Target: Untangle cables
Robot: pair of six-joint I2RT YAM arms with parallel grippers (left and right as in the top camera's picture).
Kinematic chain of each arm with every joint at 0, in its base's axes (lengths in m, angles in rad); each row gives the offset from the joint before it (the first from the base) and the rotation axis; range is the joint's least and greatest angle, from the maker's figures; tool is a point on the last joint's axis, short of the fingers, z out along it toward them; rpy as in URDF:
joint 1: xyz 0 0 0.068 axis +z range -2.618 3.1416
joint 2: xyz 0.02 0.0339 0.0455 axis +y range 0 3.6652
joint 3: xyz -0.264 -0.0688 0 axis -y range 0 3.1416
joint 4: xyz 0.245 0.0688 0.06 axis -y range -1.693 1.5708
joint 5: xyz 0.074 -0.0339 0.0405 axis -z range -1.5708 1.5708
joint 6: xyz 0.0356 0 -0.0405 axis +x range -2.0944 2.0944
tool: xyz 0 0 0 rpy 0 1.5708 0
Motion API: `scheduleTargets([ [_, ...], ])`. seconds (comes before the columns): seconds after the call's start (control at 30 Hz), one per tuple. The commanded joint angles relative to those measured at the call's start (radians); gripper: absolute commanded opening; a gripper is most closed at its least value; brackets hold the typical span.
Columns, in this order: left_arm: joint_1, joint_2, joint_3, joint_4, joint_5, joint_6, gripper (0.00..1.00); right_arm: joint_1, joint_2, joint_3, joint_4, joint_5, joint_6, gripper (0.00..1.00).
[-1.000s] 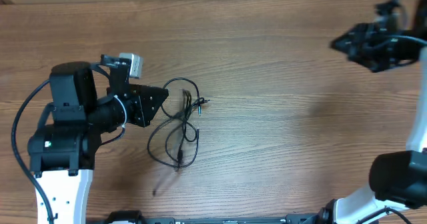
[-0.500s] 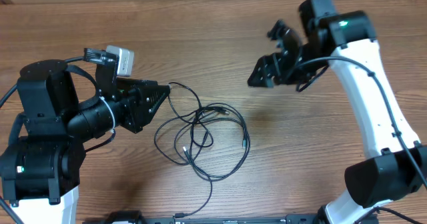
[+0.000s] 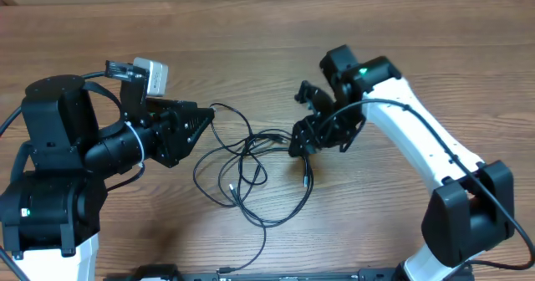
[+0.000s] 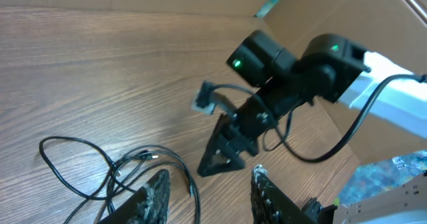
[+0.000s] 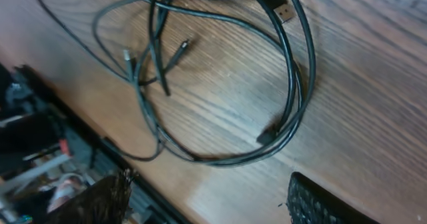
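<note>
Loosely tangled cables on table.

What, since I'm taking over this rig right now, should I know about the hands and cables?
Left hand: open, raised high above the table, left of the tangle, gripping nothing.
Right hand: open, above the tangle's right side, holding nothing.
Cables: one heap of crossing loops on the table between both hands.
Done: nothing separated yet. Left: grip strands, pull them apart.
</note>
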State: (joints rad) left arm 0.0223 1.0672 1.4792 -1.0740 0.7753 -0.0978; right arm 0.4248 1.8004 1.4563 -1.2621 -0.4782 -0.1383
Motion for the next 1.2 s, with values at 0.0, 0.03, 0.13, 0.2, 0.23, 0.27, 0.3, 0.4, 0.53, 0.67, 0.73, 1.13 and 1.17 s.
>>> scheduleTargets([
  [0.0,0.003,-0.001,0.019,0.001,0.022,-0.01,0.4,0.04,-0.003,-0.046,0.076,0.077,-0.012,0.74],
  [0.03,0.003,0.0,0.019,0.001,0.023,-0.015,0.4,0.053,-0.003,-0.059,0.114,0.097,0.0,0.78],
  [0.13,0.003,0.0,0.019,0.0,0.024,-0.015,0.4,0.088,-0.003,-0.088,0.222,0.149,0.063,0.84],
  [0.2,0.003,-0.001,0.019,0.0,0.027,-0.015,0.4,0.1,-0.003,-0.102,0.272,0.158,0.086,0.85],
  [0.23,0.003,-0.001,0.019,0.0,0.029,-0.015,0.4,0.105,-0.002,-0.109,0.301,0.163,0.106,0.86],
  [0.27,0.003,-0.001,0.019,0.0,0.03,-0.015,0.41,0.108,0.0,-0.112,0.317,0.164,0.12,0.86],
  [0.3,0.003,-0.001,0.019,0.0,0.029,-0.015,0.4,0.109,0.003,-0.112,0.329,0.164,0.134,0.86],
  [0.4,0.003,0.0,0.019,0.001,0.029,-0.014,0.4,0.111,0.02,-0.113,0.357,0.164,0.179,0.85],
  [0.53,0.003,0.0,0.019,0.001,0.029,-0.014,0.4,0.122,0.065,-0.113,0.372,0.16,0.247,0.75],
  [0.67,0.003,0.0,0.019,0.003,0.027,-0.014,0.41,0.171,0.113,-0.113,0.367,0.152,0.246,0.73],
  [0.73,0.003,0.0,0.019,0.005,0.026,-0.014,0.41,0.203,0.134,-0.113,0.372,0.152,0.246,0.73],
  [1.13,0.003,0.005,0.019,0.001,0.007,-0.014,0.41,0.343,0.154,-0.113,0.412,0.187,0.243,0.88],
  [1.17,0.003,0.006,0.019,-0.002,0.007,-0.014,0.41,0.343,0.154,-0.113,0.417,0.198,0.243,0.88],
])
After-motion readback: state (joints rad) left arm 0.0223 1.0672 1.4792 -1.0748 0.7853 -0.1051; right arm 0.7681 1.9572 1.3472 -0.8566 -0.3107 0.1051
